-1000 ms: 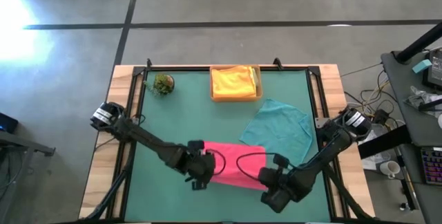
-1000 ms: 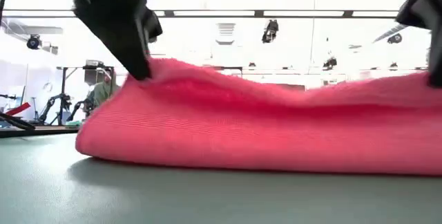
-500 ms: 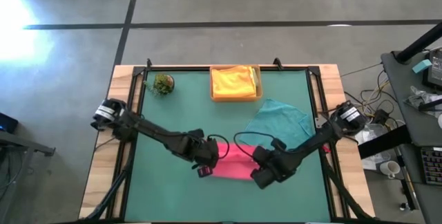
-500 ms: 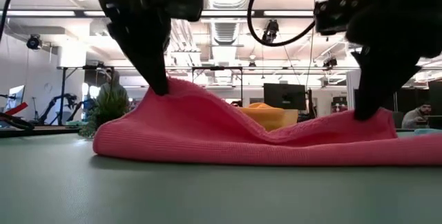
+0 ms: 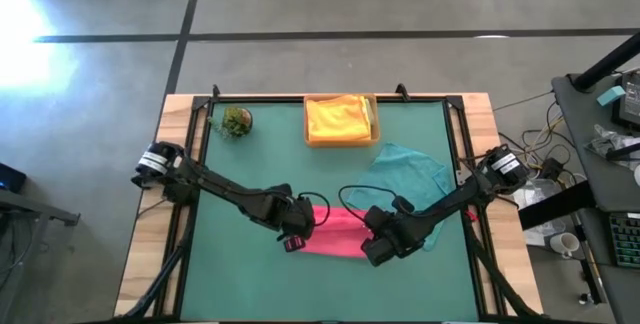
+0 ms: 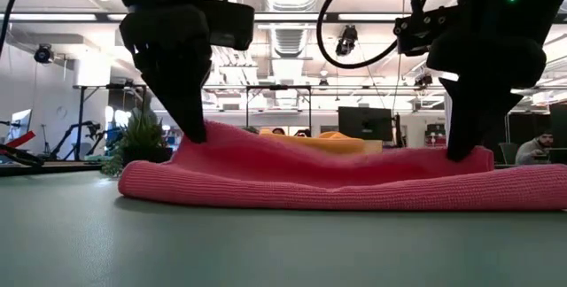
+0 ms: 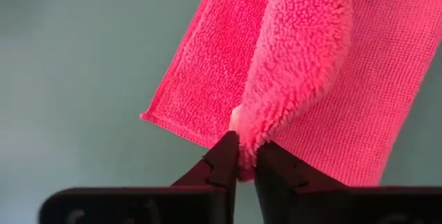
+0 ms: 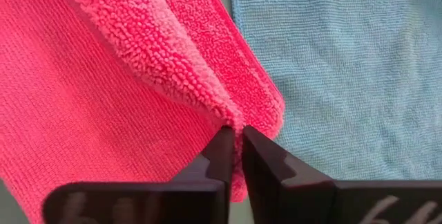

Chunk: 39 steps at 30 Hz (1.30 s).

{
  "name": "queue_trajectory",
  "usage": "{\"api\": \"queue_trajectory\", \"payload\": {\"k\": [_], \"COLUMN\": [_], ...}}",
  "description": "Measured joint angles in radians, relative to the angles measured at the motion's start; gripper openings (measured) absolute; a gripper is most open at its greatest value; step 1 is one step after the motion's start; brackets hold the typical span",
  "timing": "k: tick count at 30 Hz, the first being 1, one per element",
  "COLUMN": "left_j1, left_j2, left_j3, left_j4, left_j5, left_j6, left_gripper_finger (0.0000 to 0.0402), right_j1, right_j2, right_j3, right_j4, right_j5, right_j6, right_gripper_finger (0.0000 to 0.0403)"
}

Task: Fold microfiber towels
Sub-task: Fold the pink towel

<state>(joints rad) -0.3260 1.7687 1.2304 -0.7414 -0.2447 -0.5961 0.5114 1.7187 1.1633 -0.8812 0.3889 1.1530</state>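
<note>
Tabletop (image 5: 230, 194) holds three towels: pink one (image 5: 335, 236) clamped by both pincers, teal (image 5: 415, 179), seemingly yellow (image 5: 338, 117).

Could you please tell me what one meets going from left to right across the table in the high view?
Plant ball → left gripper → pink towel → right gripper → teal towel. The tray of yellow towels overlaps these, so it is left out.
</note>
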Motion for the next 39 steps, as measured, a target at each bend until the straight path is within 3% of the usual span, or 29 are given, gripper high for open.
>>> {"api": "queue_trajectory", "payload": {"k": [11, 15, 21, 29, 39], "left_j1": [0.022, 0.035, -0.013, -0.135, -0.074], "left_j2": [0.0, -0.007, -0.054, -0.03, 0.043], "left_j3": [0.009, 0.051, 0.069, 0.019, -0.002], "left_j4": [-0.04, -0.146, -0.148, 0.106, 0.168], "left_j5": [-0.051, 0.0, 0.076, 0.083, 0.078], "left_j6": [0.008, 0.008, 0.01, 0.159, 0.164], "left_gripper_finger": [0.0143, 0.0172, 0.0178, 0.0178, 0.0178], "right_j1": [-0.022, -0.021, 0.002, -0.005, -0.044], "right_j2": [-0.007, -0.049, -0.132, -0.144, -0.142], "right_j3": [0.003, 0.004, 0.0, -0.122, -0.255], "right_j4": [-0.073, -0.077, 0.022, 0.419, 0.579], "right_j5": [0.008, -0.006, -0.073, -0.177, -0.188], "right_j6": [0.04, 0.001, -0.111, -0.263, -0.264], "right_gripper_finger": [0.0098, 0.0101, 0.009, 0.0065, 0.0012]}}
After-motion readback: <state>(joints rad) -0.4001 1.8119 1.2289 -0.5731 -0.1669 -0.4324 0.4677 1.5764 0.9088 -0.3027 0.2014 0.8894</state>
